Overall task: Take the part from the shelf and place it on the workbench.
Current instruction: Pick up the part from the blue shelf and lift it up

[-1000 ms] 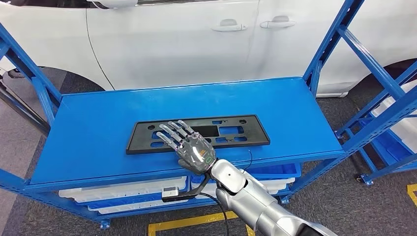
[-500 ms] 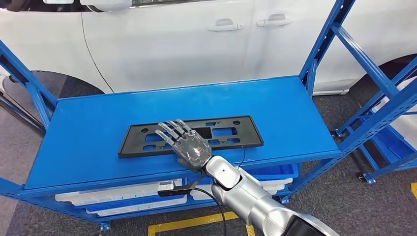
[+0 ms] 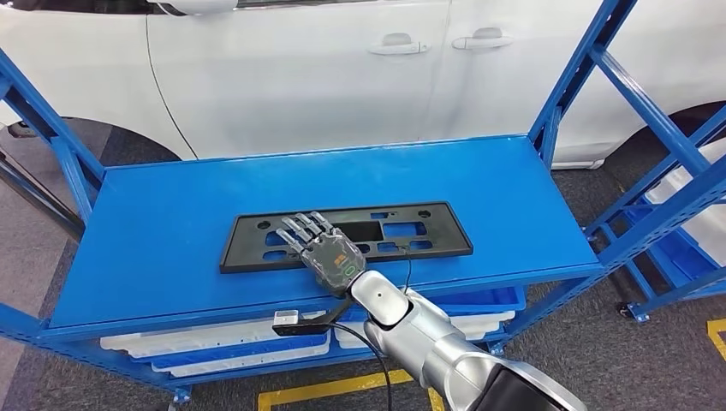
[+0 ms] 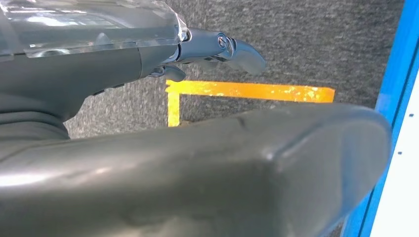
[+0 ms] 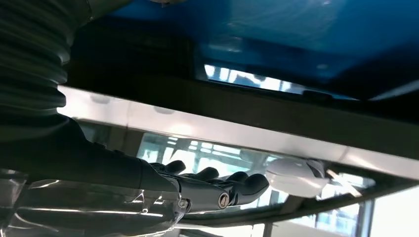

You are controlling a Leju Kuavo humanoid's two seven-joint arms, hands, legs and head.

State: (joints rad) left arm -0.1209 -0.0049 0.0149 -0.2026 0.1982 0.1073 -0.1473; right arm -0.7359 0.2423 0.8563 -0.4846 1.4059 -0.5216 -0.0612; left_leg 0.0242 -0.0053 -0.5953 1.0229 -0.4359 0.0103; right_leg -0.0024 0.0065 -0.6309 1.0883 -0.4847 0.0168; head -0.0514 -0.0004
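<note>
Head view: part (image 3: 347, 235), a long black flat frame with cutouts, lies flat on the blue shelf (image 3: 171, 223), long axis running 9 to 3 o'clock, slightly nearer the shelf's front edge than the back.

Right hand (image 3: 321, 247) reaches in from 5 o'clock and sits over the part's middle-left section, palm down, fingers (image 3: 301, 227) stretched out and a little apart, pointing toward 11 o'clock. Fingertips lie over the part's cutouts; cannot tell whether they touch the part or hover just above it. Nothing is grasped, so the hand reads as released. Right wrist view: dark fingers (image 5: 217, 190) extended side by side, nothing between them, with the blue shelf surface and the dark part close by.

Left hand (image 4: 148, 74): left wrist view shows it hanging over grey carpet (image 4: 306, 39) with a yellow floor line (image 4: 247, 91); one dark fingertip (image 4: 242, 49) sticks out, nothing visible in it. Whether it is released or clenched: released, though thumb blocks most of the frame.

White car (image 3: 342, 68) stands behind the shelf at 12 o'clock. White and blue bins (image 3: 214, 338) sit on the lower level. A second blue rack (image 3: 676, 197) stands at 3 o'clock.
</note>
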